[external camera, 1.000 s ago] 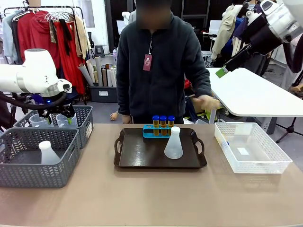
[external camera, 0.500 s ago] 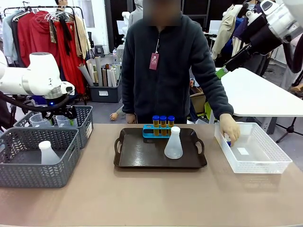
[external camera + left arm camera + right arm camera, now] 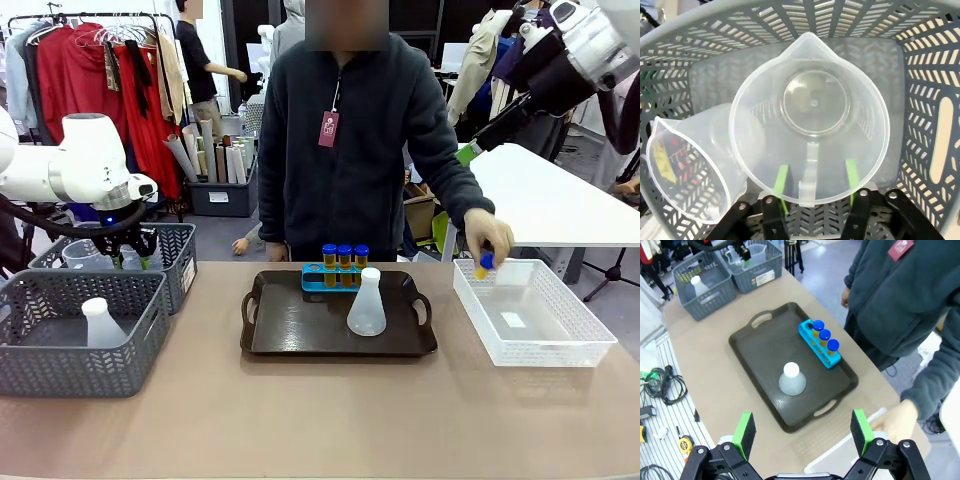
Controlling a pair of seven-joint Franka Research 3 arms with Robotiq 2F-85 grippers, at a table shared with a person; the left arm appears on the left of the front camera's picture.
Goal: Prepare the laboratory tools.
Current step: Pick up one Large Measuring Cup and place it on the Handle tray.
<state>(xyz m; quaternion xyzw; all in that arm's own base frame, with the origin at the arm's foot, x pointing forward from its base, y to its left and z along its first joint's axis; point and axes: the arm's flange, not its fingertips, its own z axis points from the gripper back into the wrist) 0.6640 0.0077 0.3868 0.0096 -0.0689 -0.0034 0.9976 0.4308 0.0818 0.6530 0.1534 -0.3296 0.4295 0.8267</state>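
Two measuring beakers share the far-left grey basket. The upright beaker sits straight under the left gripper, and a tipped beaker lies right beside it, seemingly touching. The gripper's green pads stand either side of the upright beaker's handle with a gap on both sides. I'd call the jaws open around the handle, not pinching it yet.

If it were me, I'd centre on that handle strip, close square on it, then lift straight up so the rim doesn't drag the tipped beaker or catch the basket wall. The plastic looks thin and will probably flex, so a gentle squeeze should do.

Mid-table, the black tray already carries the conical flask. At its far edge is the blue rack with three blue-capped tubes, and one hole looks free. The fourth tube is in the person's hand, above the white basket on the right. A spare flask stands in the near-left grey basket. The right gripper hangs high above the table, jaws wide apart with nothing in them.
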